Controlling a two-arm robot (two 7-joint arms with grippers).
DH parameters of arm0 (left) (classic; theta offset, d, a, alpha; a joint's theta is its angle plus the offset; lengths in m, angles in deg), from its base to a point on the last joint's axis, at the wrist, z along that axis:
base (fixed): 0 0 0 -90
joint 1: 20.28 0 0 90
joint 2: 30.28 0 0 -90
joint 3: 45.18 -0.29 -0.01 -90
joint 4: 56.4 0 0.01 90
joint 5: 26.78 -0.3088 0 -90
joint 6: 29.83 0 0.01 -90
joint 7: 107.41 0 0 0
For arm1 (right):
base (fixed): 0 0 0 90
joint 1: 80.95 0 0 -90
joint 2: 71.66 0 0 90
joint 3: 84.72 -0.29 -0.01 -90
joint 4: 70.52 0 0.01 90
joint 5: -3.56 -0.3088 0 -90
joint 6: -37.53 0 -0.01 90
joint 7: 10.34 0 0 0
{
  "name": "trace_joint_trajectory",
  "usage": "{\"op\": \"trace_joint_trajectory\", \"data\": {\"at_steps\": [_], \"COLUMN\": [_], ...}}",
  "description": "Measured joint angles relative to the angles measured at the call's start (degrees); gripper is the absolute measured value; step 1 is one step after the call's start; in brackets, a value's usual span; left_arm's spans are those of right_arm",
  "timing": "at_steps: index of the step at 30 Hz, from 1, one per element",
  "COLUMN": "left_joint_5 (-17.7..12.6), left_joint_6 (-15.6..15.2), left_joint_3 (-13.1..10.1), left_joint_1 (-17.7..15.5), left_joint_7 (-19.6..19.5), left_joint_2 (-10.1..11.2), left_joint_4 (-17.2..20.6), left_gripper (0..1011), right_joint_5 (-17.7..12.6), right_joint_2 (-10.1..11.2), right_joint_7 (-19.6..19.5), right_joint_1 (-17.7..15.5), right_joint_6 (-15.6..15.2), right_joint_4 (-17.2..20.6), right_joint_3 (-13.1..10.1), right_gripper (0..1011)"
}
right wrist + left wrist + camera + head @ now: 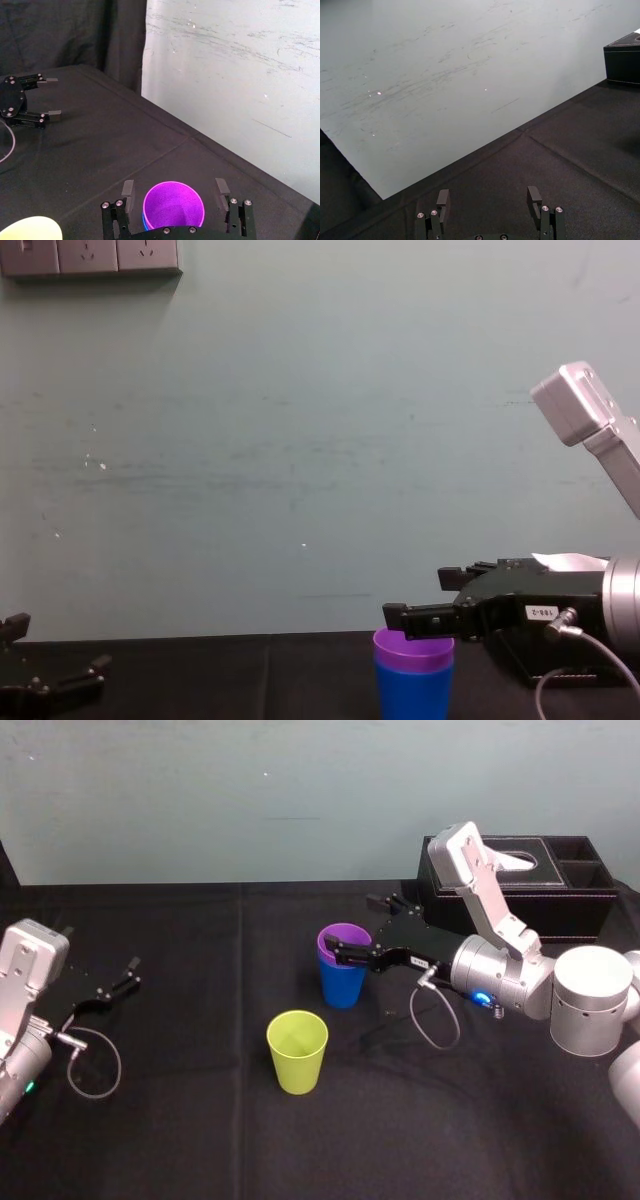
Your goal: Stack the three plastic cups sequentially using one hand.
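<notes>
The purple cup (344, 937) sits nested inside the blue cup (342, 986) at mid-table; both also appear in the chest view, purple cup (410, 648) above blue cup (414, 690). My right gripper (355, 928), labelled with a small white tag, straddles the purple cup's rim. In the right wrist view the right gripper (174, 187) is open, with a gap between each finger and the purple cup (173, 205). The yellow-green cup (297, 1050) stands alone, nearer to me and left of the stack. My left gripper (125, 975) rests open at the far left.
A black tissue box (520, 885) stands at the back right, behind my right arm. A black cloth (200, 1140) covers the table. A pale wall (300, 440) rises behind it. The right gripper's cable (435, 1020) loops down beside the cups.
</notes>
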Motion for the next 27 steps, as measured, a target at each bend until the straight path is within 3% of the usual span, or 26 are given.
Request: {"op": "trace_joint_trajectory", "data": {"at_steps": [17,27], "left_joint_5": [0.0,0.0], "left_joint_6": [0.0,0.0], "left_joint_3": [0.0,0.0], "left_joint_1": [0.0,0.0], "left_joint_7": [0.0,0.0], "left_joint_2": [0.0,0.0], "left_joint_4": [0.0,0.0], "left_gripper": [1010,1010], "right_joint_5": [-0.02,-1.88], "right_joint_2": [0.06,3.19], "right_joint_7": [-0.04,0.11], "right_joint_1": [-0.06,-3.73], "right_joint_6": [-0.03,0.03], "right_joint_4": [0.19,6.05], "right_joint_3": [-0.03,-2.17], "right_gripper": [1000,1000]}}
